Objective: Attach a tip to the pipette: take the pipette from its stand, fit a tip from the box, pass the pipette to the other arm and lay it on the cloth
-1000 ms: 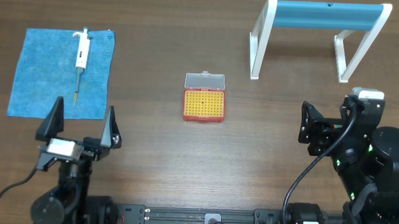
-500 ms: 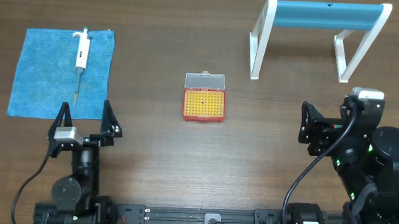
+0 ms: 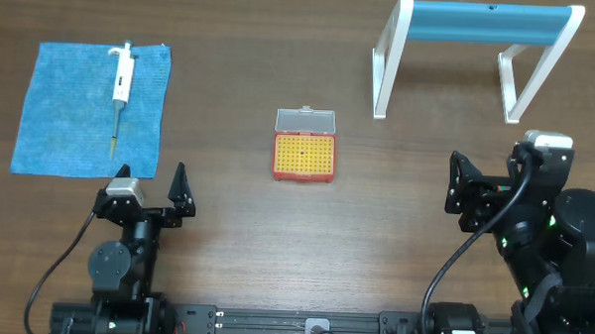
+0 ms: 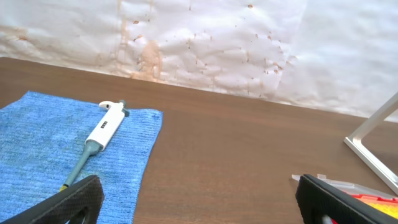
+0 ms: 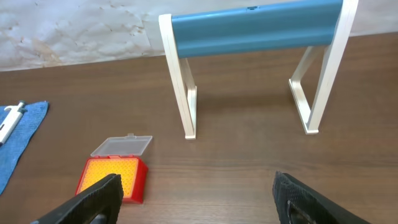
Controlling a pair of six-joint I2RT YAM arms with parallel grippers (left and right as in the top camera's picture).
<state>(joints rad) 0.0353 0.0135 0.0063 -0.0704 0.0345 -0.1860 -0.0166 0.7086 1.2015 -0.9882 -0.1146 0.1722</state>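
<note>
A white pipette point(image 3: 121, 79) with a yellow tip lies on the blue cloth point(image 3: 61, 119) at the table's far left. In the left wrist view the pipette point(image 4: 104, 129) rests on the cloth point(image 4: 37, 155), with nothing touching it. My left gripper point(image 3: 151, 178) is open and empty, near the cloth's front right corner. The orange tip box point(image 3: 304, 155), lid flipped back, stands mid-table. My right gripper point(image 3: 456, 192) is open and empty at the right, in front of the stand point(image 3: 481, 23). From the right wrist I see the tip box point(image 5: 112, 178) and the stand point(image 5: 255, 26).
The stand is a blue bar on white legs at the back right, with nothing on it. One white leg point(image 4: 372, 138) and the tip box edge point(image 4: 367, 194) show from the left wrist. A pale wall runs behind the table. Bare wood lies between cloth and box.
My left gripper has come down and moved a little to the right, staying open. The pipette stays on the cloth. The right arm has not moved.
</note>
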